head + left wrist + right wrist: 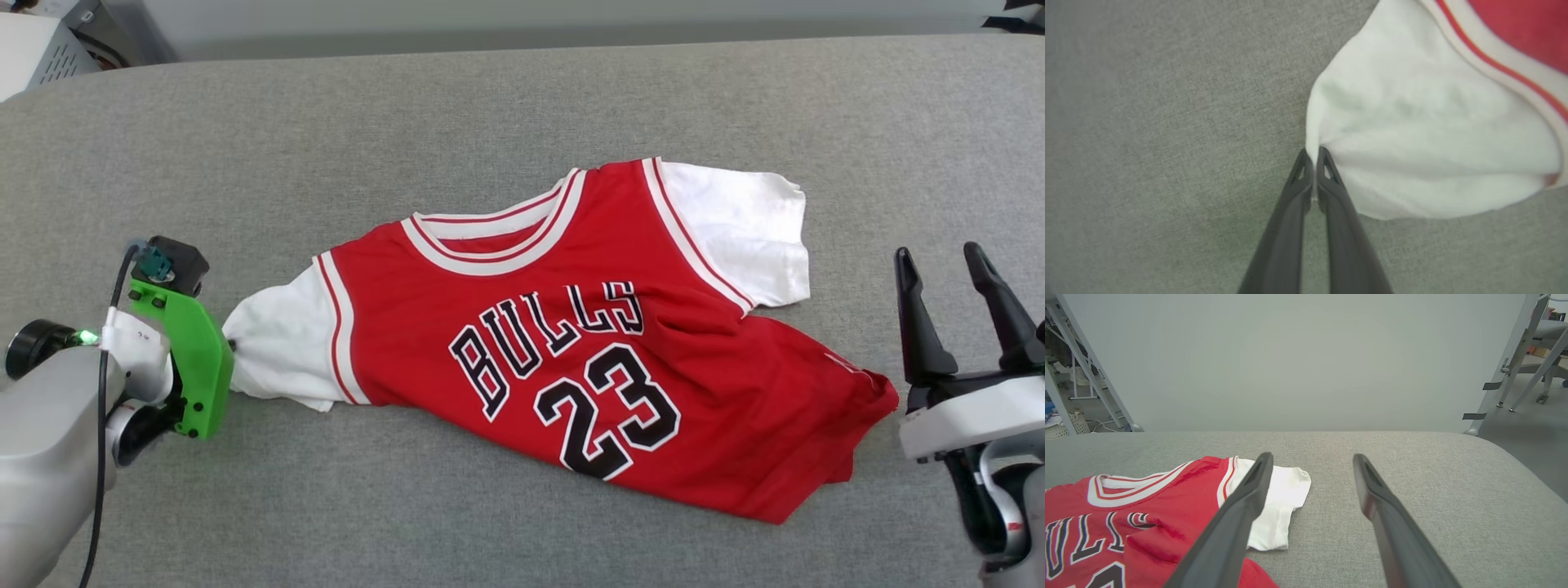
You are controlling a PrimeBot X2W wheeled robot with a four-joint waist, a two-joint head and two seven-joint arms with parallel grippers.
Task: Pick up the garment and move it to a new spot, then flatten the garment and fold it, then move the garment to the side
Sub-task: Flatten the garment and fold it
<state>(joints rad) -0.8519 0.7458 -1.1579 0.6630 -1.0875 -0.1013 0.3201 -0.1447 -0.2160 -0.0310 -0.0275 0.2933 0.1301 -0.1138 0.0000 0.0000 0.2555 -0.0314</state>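
The garment (571, 335), a red jersey with white sleeves and black "BULLS 23", lies front up and skewed on the grey surface, its hem bunched at the lower right. My left gripper (1312, 153) is shut on the edge of the left white sleeve (1425, 134), which puckers at the fingertips. In the head view the left wrist with its green bracket (192, 359) sits right at that sleeve's tip (237, 347). My right gripper (943, 269) stands open beside the garment's right hem, holding nothing. The right wrist view shows the garment (1139, 522) to the left of its fingers (1249, 494).
The grey padded surface (522, 106) stretches wide behind and in front of the garment. A pale wall panel (1298, 359) stands behind its far edge. Metal frame legs (1506, 363) and a chair stand off the right end.
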